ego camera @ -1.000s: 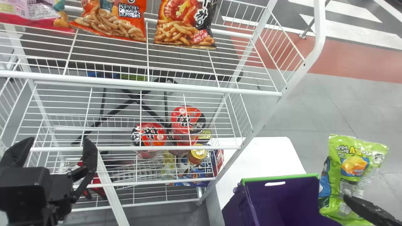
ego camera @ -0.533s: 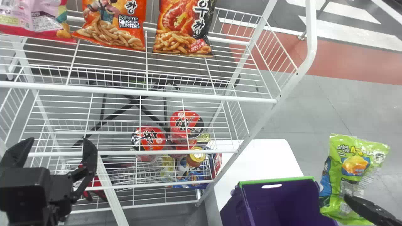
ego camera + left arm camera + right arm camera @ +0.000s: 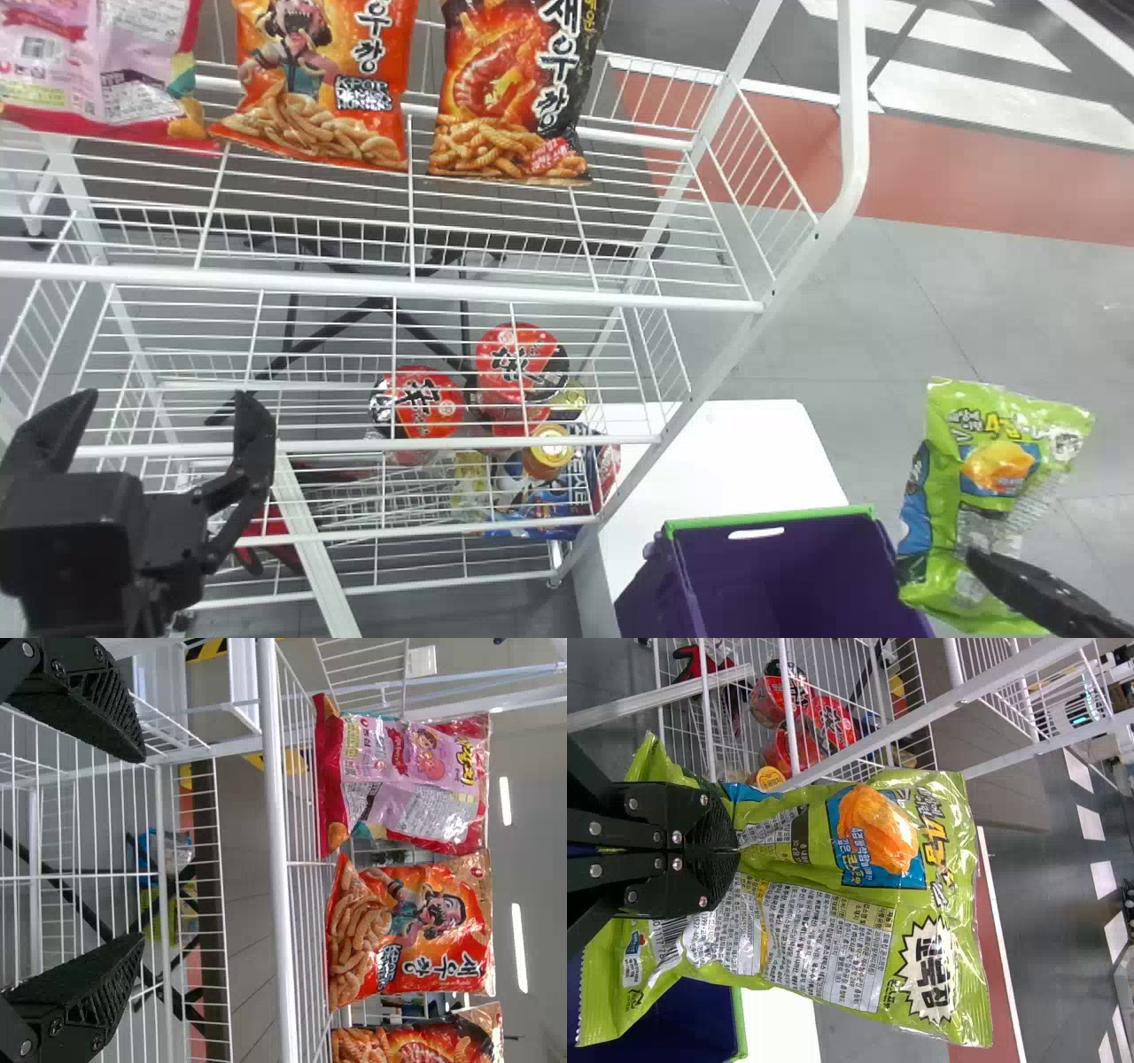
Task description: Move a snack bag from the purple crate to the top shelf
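The right gripper (image 3: 983, 567) is pinching 1 green snack bag (image 3: 997, 470) (by its lower part) near the purple crate (image 3: 780, 558); the left gripper (image 3: 166, 397) is hanging, fingers spread wide, before the rack (image 3: 381, 288).

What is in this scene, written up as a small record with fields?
Held item: shiny green snack bag, pinched between the black right fingers
Left fingers: black, open and empty, beside the rack
Source: purple crate with a green rim
Destination: white wire top shelf
Already on top shelf: pink bag, orange bag, red-and-black bag
Lower down: round red-lidded cups
Status: green bag not yet shelved
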You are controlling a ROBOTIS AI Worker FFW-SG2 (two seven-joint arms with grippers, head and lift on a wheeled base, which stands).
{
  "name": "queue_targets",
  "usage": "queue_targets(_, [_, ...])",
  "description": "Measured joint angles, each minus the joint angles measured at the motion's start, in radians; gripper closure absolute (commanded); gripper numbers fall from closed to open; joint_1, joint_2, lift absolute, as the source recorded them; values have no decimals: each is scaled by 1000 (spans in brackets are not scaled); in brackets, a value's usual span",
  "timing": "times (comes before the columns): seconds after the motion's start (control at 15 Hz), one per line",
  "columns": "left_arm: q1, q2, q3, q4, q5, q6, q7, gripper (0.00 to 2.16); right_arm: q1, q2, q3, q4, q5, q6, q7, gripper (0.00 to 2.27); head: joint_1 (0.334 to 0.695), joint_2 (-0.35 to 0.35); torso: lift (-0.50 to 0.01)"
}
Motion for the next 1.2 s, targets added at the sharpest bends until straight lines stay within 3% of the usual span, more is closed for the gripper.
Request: queue_targets(1.2, [6,7,-3,-24,-5,19,-1,103,-14,0,-31,-15,-1,28,19,1868,695,-350,-69])
